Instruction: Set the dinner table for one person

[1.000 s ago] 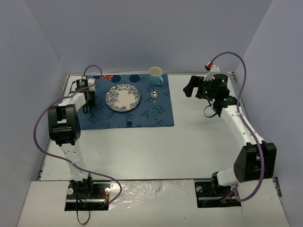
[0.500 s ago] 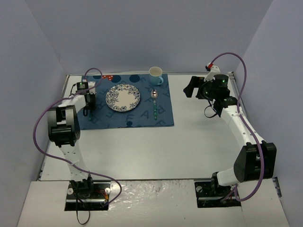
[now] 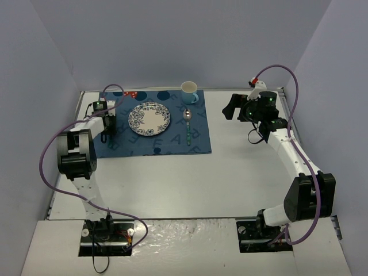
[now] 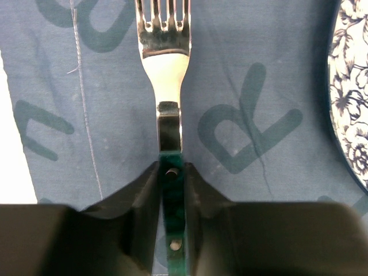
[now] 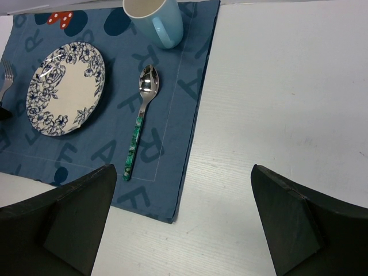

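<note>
The white dinner table (image 3: 201, 184) carries a dark blue lettered mat (image 3: 155, 144). On the mat lie a blue-flowered plate (image 3: 149, 119), a pale blue mug (image 3: 189, 91) and a green-handled spoon (image 3: 187, 123) right of the plate. My left gripper (image 3: 108, 122) is low over the mat, left of the plate. In the left wrist view it (image 4: 171, 169) is shut on the green handle of a fork (image 4: 165, 57), tines pointing away. My right gripper (image 3: 233, 106) hangs open and empty over bare table right of the mat, also shown in its wrist view (image 5: 184, 218).
The right wrist view shows the mug (image 5: 154, 20), spoon (image 5: 140, 121), plate (image 5: 66, 89) and the mat's right edge (image 5: 190, 144). Grey walls enclose the table on three sides. The plate's rim (image 4: 353, 86) is close to the right of the fork.
My left gripper has shifted slightly toward the near side with the fork. The right arm has barely moved.
</note>
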{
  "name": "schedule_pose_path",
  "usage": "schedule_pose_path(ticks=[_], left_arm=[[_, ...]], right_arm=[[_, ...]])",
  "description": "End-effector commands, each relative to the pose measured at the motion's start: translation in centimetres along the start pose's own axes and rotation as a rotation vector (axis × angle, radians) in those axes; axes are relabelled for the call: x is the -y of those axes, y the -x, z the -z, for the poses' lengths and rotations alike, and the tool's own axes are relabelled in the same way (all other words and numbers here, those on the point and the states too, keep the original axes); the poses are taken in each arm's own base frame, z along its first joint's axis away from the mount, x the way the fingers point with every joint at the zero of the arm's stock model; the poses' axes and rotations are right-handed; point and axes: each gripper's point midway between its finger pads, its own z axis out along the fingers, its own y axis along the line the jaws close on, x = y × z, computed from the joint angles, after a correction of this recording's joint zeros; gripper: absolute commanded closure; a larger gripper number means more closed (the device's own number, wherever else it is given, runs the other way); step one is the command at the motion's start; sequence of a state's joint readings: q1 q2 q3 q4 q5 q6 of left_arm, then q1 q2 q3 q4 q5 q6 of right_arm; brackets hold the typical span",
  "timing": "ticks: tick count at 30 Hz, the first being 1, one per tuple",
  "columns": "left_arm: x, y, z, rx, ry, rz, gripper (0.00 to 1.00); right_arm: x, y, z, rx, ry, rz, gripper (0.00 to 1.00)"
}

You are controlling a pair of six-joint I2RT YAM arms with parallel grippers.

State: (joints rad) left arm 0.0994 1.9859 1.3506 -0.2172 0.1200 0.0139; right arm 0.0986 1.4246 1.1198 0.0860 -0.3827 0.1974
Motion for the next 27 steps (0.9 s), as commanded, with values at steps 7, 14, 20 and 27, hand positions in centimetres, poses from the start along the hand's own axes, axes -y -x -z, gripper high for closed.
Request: schedule_pose_path(ticks=[7,14,20,27], left_arm=[[-1.4,4.1,3.6,0.120,0.058,0.009,0.64],[-0.9,7.8,8.2,0.233,0.034,0.072,0.47],[-1.3,11.5,17.5,0.370,0.068,0.155,0.22],[-0.9,11.0,29.4,0.461,0.112,0.252,0.03]], right_arm=[[-1.6,3.3,1.9,0.112,0.050,0.032,0.00],[-1.7,5.4,4.4,0.172,0.014,0.070,0.00],[-0.9,10.0,9.8,0.307,-0.140,0.152,0.00],[0.6,13.9,17.5,0.487,-0.366,0.199,0.00]])
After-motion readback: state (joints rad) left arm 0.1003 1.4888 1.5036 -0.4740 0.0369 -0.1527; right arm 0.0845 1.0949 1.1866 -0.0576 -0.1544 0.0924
